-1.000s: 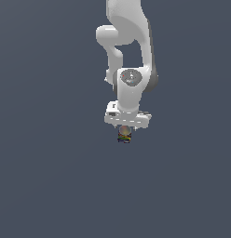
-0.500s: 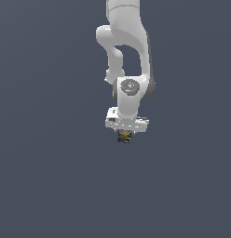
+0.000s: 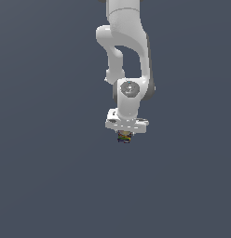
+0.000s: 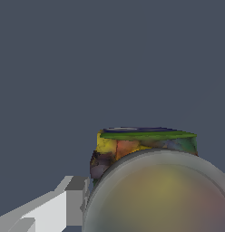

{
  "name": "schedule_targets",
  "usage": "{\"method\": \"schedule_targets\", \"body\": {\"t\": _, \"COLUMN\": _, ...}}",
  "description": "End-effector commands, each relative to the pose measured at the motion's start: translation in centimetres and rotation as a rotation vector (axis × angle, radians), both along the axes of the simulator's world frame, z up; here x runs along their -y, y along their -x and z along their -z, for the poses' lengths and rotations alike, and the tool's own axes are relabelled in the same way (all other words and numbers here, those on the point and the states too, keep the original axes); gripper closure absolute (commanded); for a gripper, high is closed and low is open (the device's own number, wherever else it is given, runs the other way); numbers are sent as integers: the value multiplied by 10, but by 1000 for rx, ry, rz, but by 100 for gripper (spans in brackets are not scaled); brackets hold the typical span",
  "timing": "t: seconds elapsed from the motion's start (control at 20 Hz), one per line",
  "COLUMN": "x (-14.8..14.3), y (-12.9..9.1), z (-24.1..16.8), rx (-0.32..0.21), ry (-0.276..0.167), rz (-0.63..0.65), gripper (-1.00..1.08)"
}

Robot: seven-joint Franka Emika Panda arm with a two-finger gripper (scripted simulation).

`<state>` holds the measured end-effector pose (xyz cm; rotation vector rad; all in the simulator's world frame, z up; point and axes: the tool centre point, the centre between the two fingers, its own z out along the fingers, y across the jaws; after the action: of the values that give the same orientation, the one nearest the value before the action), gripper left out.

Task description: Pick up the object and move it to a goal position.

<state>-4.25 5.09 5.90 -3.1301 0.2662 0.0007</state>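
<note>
Where the pincer (image 3: 124, 137) ends, the object (image 3: 124, 137) sits clamped.

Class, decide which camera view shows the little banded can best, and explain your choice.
The wrist view: the can fills much of the picture, showing its pale rounded top and yellow, red and dark bands beside a white finger. In the exterior view the can is only a tiny speck under the gripper.
</note>
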Motion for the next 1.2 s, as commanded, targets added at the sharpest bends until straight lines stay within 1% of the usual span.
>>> {"method": "schedule_targets", "body": {"t": 0.0, "x": 1, "y": 0, "z": 1, "rx": 0, "ry": 0, "rz": 1, "gripper": 108}}
{"method": "schedule_targets", "body": {"t": 0.35, "x": 1, "y": 0, "z": -3, "rx": 0, "ry": 0, "rz": 0, "gripper": 108}}
{"method": "schedule_targets", "body": {"t": 0.6, "x": 8, "y": -1, "z": -19, "rx": 0, "ry": 0, "rz": 0, "gripper": 108}}
{"method": "schedule_targets", "body": {"t": 0.85, "x": 21, "y": -2, "z": -51, "rx": 0, "ry": 0, "rz": 0, "gripper": 108}}
{"method": "schedule_targets", "body": {"t": 1.15, "x": 42, "y": -6, "z": -106, "rx": 0, "ry": 0, "rz": 0, "gripper": 108}}
